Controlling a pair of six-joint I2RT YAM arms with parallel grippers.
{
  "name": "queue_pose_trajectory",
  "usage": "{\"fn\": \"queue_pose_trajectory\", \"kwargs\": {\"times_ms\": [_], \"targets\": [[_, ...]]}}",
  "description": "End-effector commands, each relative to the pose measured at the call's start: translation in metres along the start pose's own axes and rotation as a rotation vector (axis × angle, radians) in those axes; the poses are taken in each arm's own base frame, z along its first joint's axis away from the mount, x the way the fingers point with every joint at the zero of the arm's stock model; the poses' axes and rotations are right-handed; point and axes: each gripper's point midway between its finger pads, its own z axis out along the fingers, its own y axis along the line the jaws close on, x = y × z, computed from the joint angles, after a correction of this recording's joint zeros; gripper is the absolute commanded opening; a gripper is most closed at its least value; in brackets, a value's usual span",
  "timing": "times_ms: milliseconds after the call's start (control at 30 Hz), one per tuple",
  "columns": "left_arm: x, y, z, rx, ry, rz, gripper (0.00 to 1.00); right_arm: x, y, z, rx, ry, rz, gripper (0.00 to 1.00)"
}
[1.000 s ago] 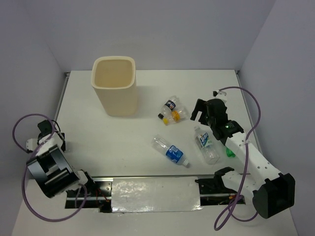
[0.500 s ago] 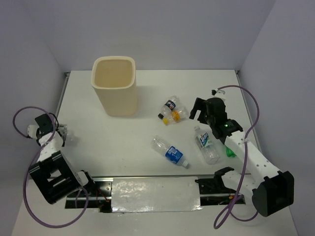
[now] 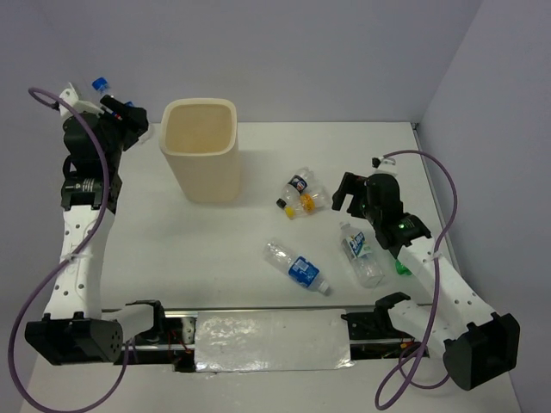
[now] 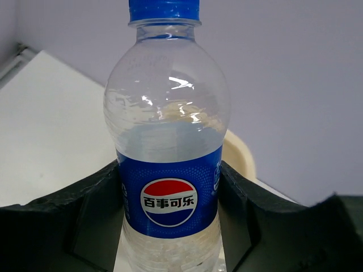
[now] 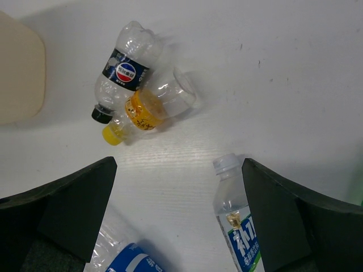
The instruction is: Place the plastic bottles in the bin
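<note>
Left jaws pinch blue-cap bottle (image 4: 167, 141), held up off tabletop (image 3: 215, 249) nr its far-left corner, just left of bin (image 3: 207, 176). Right jaws spread wide over right half. Under them, black-cap bottle (image 5: 126, 71) & yellow bottle (image 5: 144, 110) lie touching.

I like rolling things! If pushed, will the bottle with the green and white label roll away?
Probably: the bottle lies on its side on the table, so it may roll. It looks see-through and maybe empty, so likely light and squashy.
</note>
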Motion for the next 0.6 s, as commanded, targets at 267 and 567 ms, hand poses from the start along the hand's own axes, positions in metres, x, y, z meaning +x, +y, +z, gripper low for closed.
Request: {"fn": "queue_pose_trajectory", "kwargs": {"times_ms": [267, 567], "targets": [[0.036, -0.112, 0.049, 0.338, 0.065, 0.218, 0.65, 0.005, 0.001, -0.003, -0.04, 0.001, -0.025, 1.0], [0.077, -0.104, 0.074, 0.262, 0.173, 0.26, 0.99, 0.01, -0.008, -0.005, -0.001, 0.006, -0.023, 1.0]]}}
